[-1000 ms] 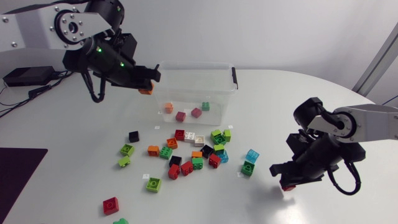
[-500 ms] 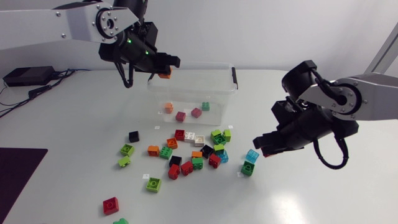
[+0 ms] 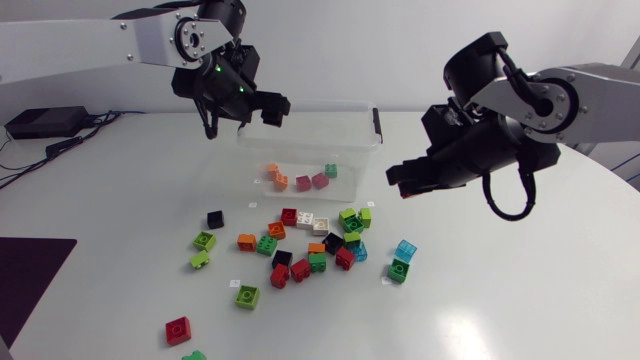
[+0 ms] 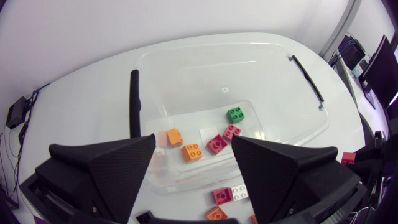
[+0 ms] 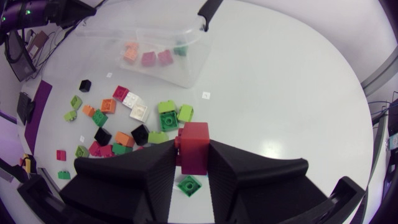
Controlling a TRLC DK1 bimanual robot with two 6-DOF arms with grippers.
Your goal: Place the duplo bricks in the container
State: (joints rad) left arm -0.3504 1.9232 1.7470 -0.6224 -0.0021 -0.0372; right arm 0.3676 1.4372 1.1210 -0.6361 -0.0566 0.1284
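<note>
White surface carries all the things. At its 8 o'clock edge lies a dark mat. The left arm comes in from 10 o'clock, and the left end effector hangs over the 10 o'clock corner of the clear container. Its fingers stand wide apart and nothing is between them.

On the bottom of the container lie five duplo bricks: two orange bricks toward 9 o'clock, two dark pink bricks in the middle, and one green brick toward 3 o'clock. At 6 o'clock from the container, many loose bricks are spread on the surface, in green, red, orange, black and white. One single red brick lies well apart from them at 7 o'clock, and a light blue brick is at the 3 o'clock end of the group.

The right end effector hangs above the surface near the container's 4 o'clock corner. Its fingers are clamped on a red duplo brick from two sides, and part of this brick shows ahead of the fingertips.
</note>
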